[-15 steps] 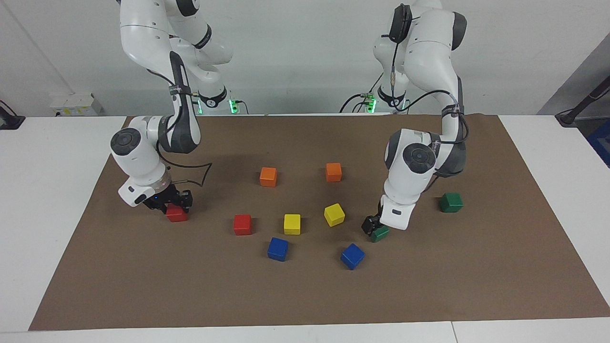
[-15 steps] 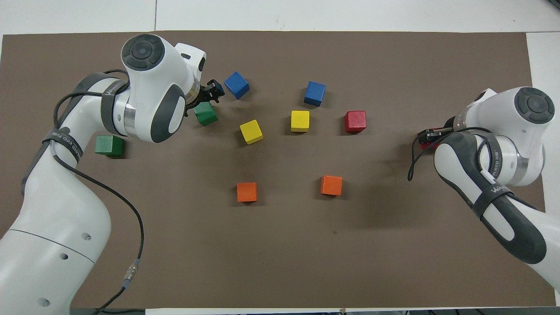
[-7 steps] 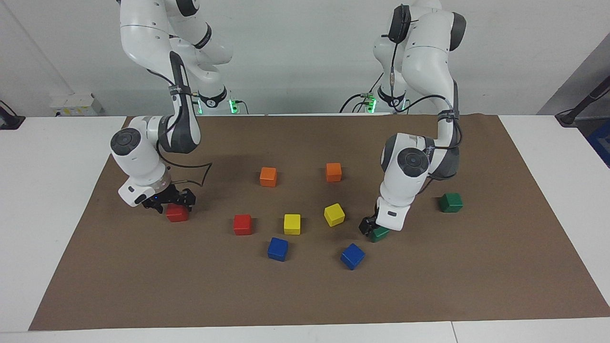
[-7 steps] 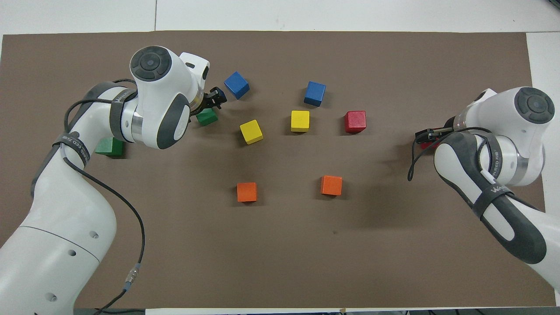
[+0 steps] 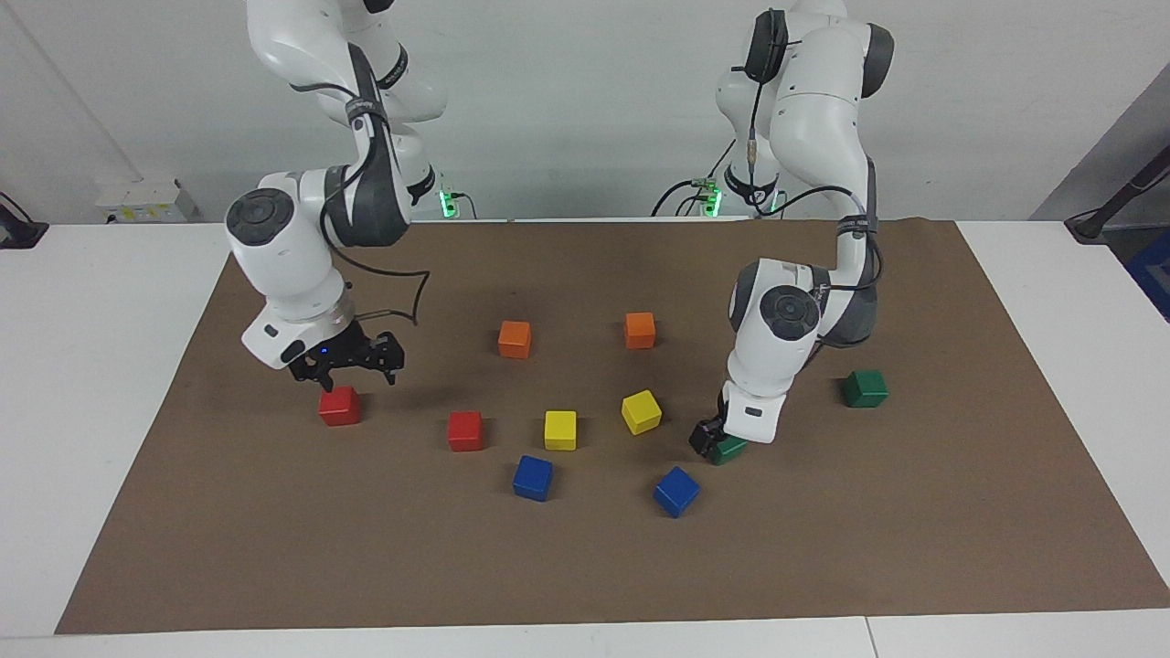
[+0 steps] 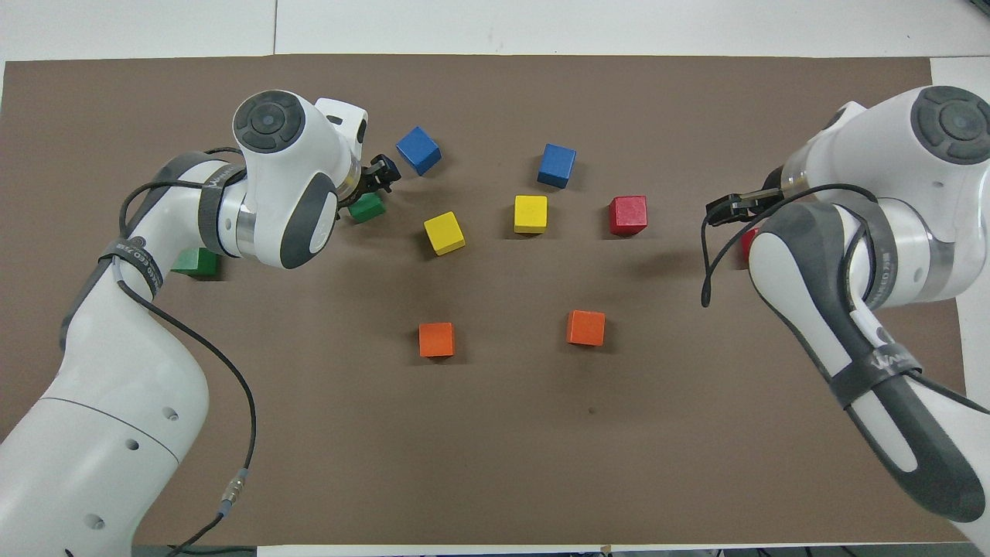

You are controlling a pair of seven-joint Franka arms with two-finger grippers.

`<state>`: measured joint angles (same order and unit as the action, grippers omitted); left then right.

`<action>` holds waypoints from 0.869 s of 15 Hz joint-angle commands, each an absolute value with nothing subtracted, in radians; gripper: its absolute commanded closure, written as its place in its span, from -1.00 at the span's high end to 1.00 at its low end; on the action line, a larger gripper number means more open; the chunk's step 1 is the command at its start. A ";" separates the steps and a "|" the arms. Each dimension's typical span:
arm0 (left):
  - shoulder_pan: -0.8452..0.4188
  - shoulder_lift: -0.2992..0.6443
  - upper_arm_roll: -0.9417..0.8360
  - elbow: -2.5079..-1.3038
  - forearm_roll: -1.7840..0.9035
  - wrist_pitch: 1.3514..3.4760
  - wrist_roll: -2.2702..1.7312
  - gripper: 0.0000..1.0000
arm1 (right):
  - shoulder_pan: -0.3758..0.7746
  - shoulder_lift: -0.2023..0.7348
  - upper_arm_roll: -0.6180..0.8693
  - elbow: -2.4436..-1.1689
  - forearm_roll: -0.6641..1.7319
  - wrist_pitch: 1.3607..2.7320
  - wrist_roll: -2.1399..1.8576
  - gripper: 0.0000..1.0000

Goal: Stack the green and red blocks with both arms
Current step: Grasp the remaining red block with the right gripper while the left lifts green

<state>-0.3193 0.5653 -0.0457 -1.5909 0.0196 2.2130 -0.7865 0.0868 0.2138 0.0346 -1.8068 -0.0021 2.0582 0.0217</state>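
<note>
Facing view: right hand (image 5: 348, 366) had lifted clear, fingers spread, above the small red wooden cube (image 5: 339, 406); left hand (image 5: 716, 440) stayed open at the green wooden cube (image 5: 729, 449).

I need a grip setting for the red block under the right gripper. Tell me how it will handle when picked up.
The red block looks like a stiff, plain cube, so it should hold its shape when squeezed. Its flat faces suit the right gripper, which hangs open above it. It sits flat on the brown mat, so it is unlikely to roll. It is probably light.

Right gripper (image 5: 350, 363) empty above red block (image 5: 339, 406); left gripper (image 5: 715, 440) down at green block (image 5: 729, 449).
</note>
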 commanded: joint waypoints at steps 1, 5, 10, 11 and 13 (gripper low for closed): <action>-0.342 0.541 -0.031 -1.635 0.040 2.243 -0.842 0.61 | 0.153 0.245 0.035 -1.735 -0.005 2.025 0.084 1.00; -0.338 0.543 -0.025 -1.542 0.040 2.076 -0.841 -1.00 | 0.208 0.285 0.035 -1.735 -0.003 2.091 0.130 1.00; -0.244 0.387 -0.020 -1.572 0.060 1.895 -0.613 -1.00 | 0.238 0.389 0.035 -1.635 -0.005 2.098 0.146 1.00; -0.194 0.339 -0.021 -1.606 0.052 1.873 -0.507 -1.00 | 0.238 0.409 0.035 -1.619 -0.005 2.100 0.146 1.00; -0.109 0.299 -0.025 -1.620 0.014 1.835 -0.352 -1.00 | 0.239 0.446 0.035 -1.600 -0.008 2.102 0.147 1.00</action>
